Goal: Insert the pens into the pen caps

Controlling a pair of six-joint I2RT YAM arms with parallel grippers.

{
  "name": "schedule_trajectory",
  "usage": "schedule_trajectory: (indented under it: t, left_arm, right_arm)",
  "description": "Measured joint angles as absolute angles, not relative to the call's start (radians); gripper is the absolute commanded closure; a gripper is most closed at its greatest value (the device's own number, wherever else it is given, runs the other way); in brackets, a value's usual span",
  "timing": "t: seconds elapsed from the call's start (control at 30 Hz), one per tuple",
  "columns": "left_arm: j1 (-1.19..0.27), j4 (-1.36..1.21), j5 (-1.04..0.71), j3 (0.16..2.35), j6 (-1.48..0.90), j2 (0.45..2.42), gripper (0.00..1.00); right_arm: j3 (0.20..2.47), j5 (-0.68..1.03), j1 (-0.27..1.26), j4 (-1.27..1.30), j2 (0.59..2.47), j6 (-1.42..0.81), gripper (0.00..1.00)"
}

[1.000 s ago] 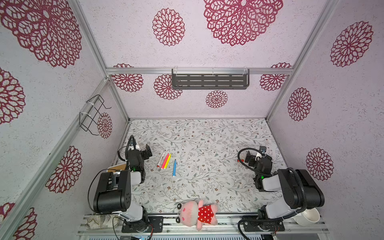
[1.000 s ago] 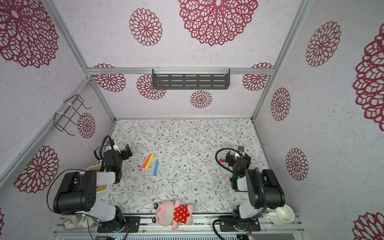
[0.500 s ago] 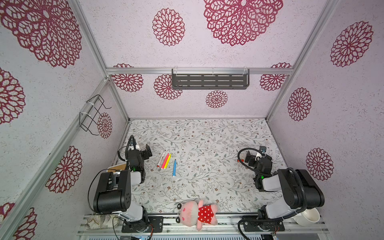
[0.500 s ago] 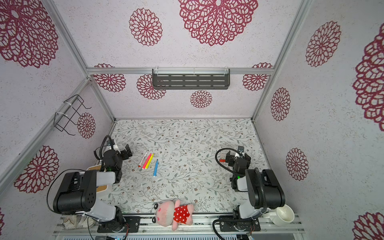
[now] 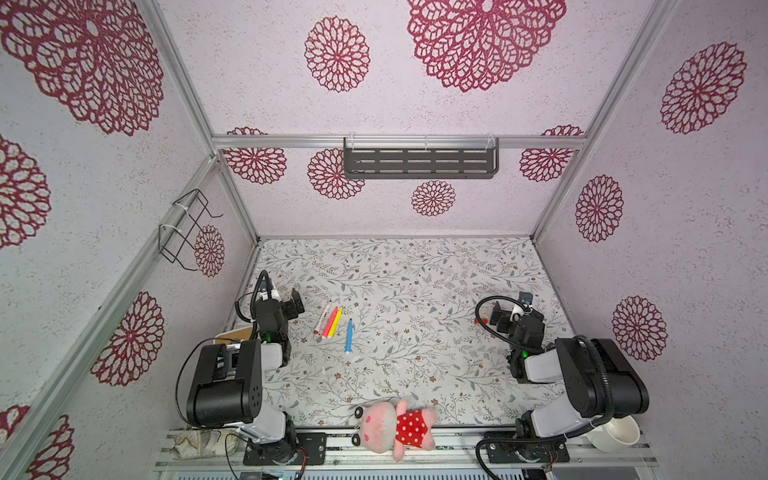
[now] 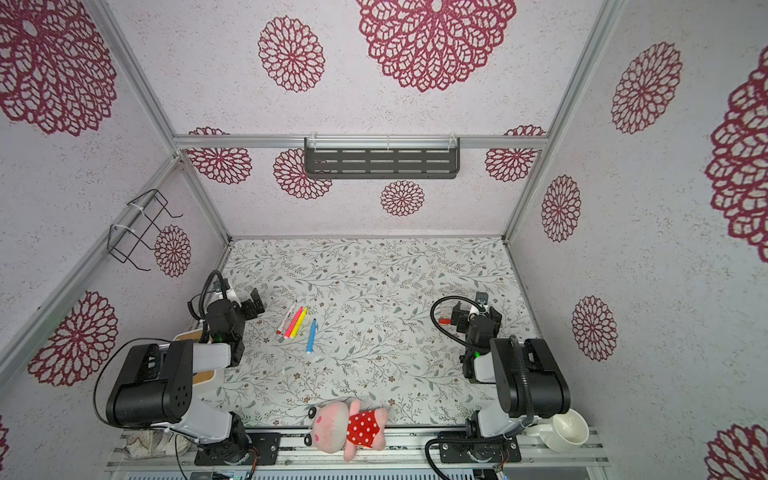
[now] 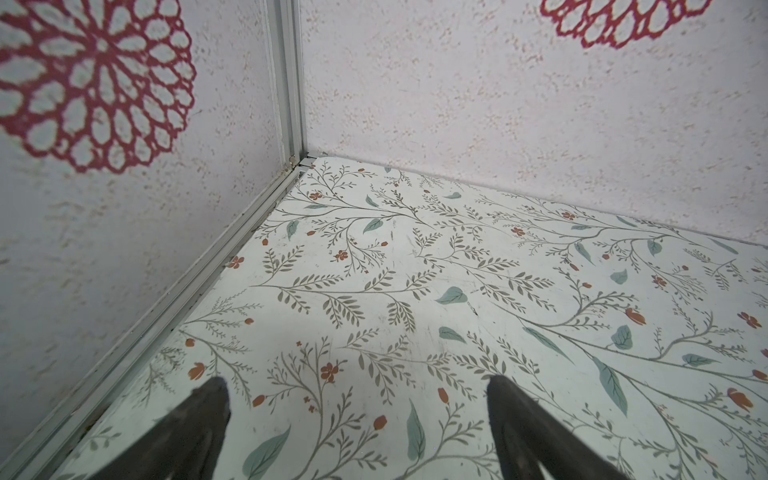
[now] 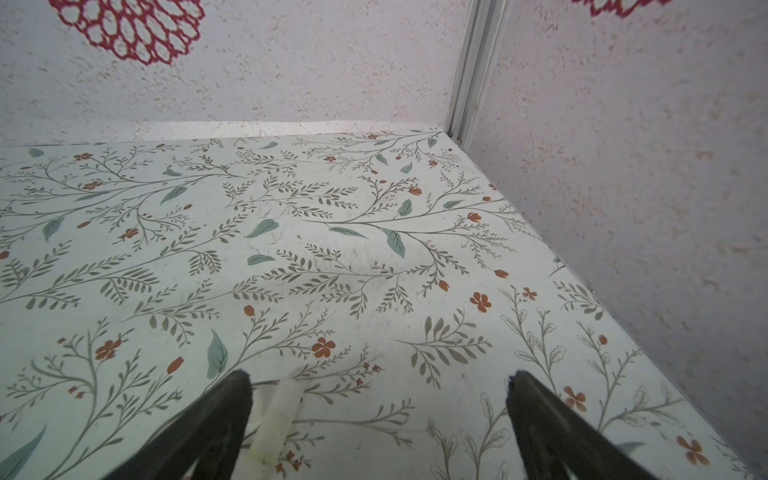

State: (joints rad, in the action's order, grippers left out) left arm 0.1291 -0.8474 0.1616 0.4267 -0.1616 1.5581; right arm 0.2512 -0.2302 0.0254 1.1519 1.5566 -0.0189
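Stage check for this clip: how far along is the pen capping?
Done: nothing visibly capped. The thin white, pink and yellow marker pens lie side by side on the floral tabletop, the blue marker pen beside them. In hand: nothing; the left hand and right hand stand open and empty. Left: all four insertions. A small stubby red cap lies near the right hand.

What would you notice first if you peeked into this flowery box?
Probably the bright pens, lying in a little bunch on the flowery table, left of the middle, with the blue pen a bit apart from the rest. Next comes the pink plush toy in a red spotted dress, lying at the middle of the table's near edge.
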Motion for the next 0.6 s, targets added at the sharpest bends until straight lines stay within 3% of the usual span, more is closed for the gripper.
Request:
schedule_trajectory:
  t: [0.6]
  left_arm:
    - [0.13,-0.834,0.17,0.427,-0.162,1.55,0.01]
  right_arm:
    - [0.231,-0.278,0.062,1.141,1.499,-0.012,0.01]
